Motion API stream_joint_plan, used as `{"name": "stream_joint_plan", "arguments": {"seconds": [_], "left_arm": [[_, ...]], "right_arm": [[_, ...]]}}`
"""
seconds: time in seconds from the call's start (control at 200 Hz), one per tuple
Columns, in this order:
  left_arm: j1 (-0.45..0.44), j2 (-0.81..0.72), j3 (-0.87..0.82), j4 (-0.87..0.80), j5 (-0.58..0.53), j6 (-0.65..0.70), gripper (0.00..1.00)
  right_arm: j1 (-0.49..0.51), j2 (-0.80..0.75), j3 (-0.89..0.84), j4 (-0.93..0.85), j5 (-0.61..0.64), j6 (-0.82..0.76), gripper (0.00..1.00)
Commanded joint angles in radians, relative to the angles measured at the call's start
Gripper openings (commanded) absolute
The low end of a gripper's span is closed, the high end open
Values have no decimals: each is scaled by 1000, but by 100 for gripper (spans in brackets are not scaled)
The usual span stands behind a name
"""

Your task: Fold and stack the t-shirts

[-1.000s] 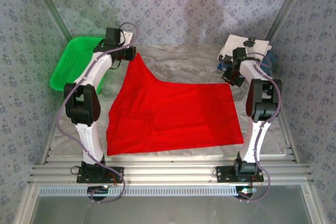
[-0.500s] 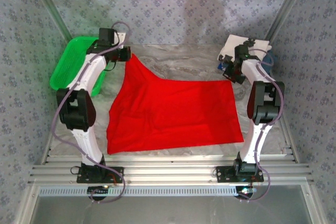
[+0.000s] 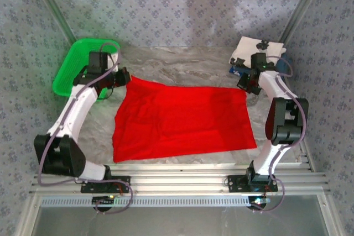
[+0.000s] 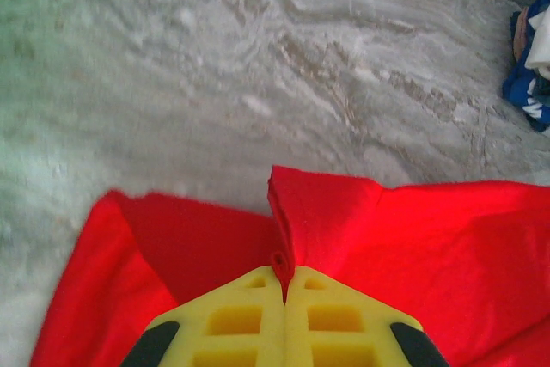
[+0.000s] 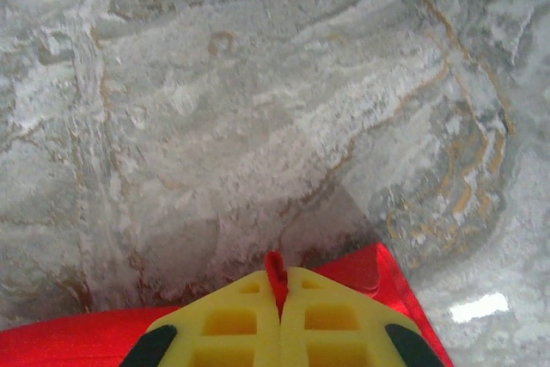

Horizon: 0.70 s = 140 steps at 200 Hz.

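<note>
A bright red t-shirt (image 3: 182, 120) lies spread plain side up across the middle of the marbled table. My left gripper (image 3: 123, 77) is shut on its far left corner; a pinched fold of red cloth (image 4: 281, 238) pokes up between the yellow fingers (image 4: 232, 320). My right gripper (image 3: 247, 88) is shut on the far right corner, where a red tab (image 5: 275, 272) sticks out between its yellow fingers (image 5: 335, 320). Folded white and dark blue t-shirts (image 3: 260, 51) sit stacked at the far right, just behind the right gripper, and their blue edge (image 4: 528, 75) shows in the left wrist view.
A green plastic basket (image 3: 74, 70) stands at the far left, close behind the left arm. Patterned walls and slanted metal posts enclose the table. Bare marbled table (image 3: 188, 64) lies beyond the shirt's far edge.
The left gripper has risen a little and moved leftward with its corner, so the raised peak of red cloth now reaches less far back. The right gripper shifted slightly outward, still holding its corner.
</note>
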Motion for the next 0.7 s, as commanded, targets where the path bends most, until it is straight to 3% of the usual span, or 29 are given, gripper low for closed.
{"name": "stream_joint_plan", "arguments": {"seconds": [0.0,0.31,0.695], "left_arm": [[-8,-130,-78,-62,-4,-93,0],[-7,-420,-283,-243,-109,-217,0],[-7,-577,-420,-370,-197,-350,0]], "right_arm": [[-7,-74,-68,0,-13,-30,0],[-43,-168,-225,14,-33,-40,0],[-66,-221,-334,8,-27,-57,0]]}}
